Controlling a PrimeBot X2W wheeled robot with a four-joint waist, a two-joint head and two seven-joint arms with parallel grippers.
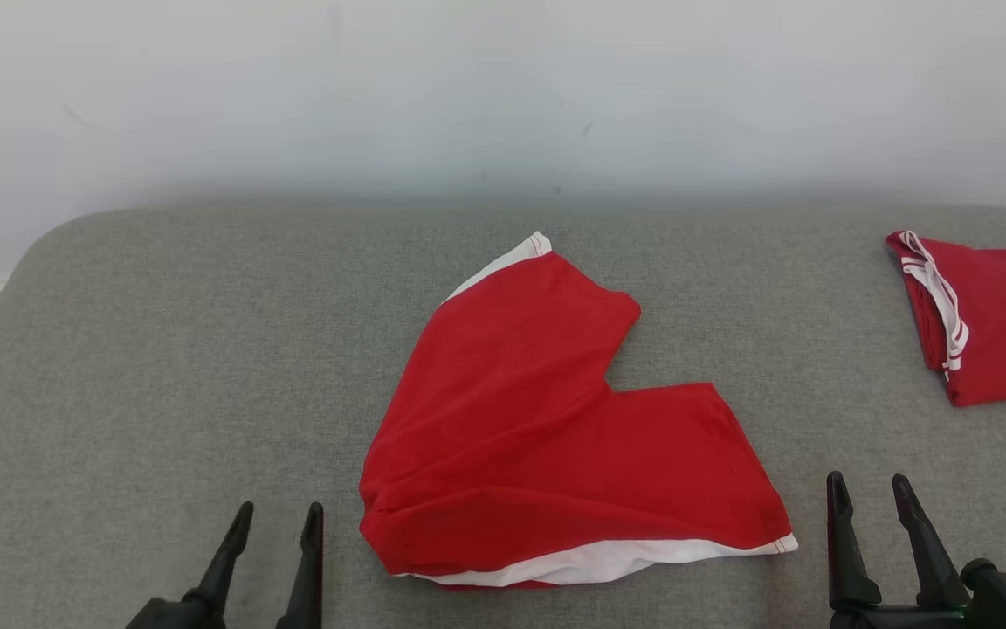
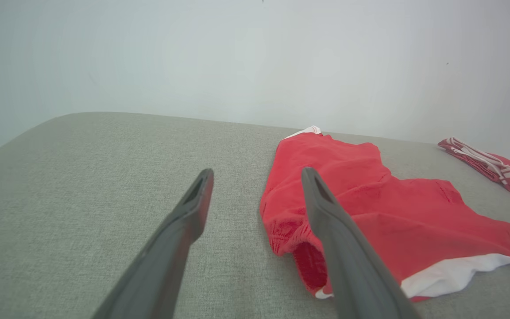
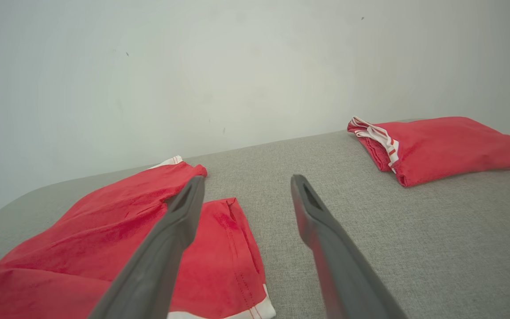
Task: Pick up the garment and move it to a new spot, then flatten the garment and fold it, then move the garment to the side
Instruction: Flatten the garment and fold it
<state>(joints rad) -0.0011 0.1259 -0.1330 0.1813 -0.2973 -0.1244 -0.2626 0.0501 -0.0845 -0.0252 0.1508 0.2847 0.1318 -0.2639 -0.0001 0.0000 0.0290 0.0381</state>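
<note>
While left end effector (image 1: 282, 507) gapes, garment (image 1: 547, 437) lies beside it.

The grey padded surface (image 1: 162, 349) holds a red garment (image 1: 538, 437) and folded red cloth (image 1: 1001, 323).

The garment (image 1: 538, 437) is thin red cloth, matt, edged with smooth white trim (image 1: 608, 559). Beneath it the padded surface (image 1: 162, 367) is coarse grey woven fabric. At three o'clock a folded garment (image 1: 1001, 323) shows the same matt cloth. The left gripper (image 1: 280, 511) and right gripper (image 1: 870, 480) look matt dark plastic.
</note>
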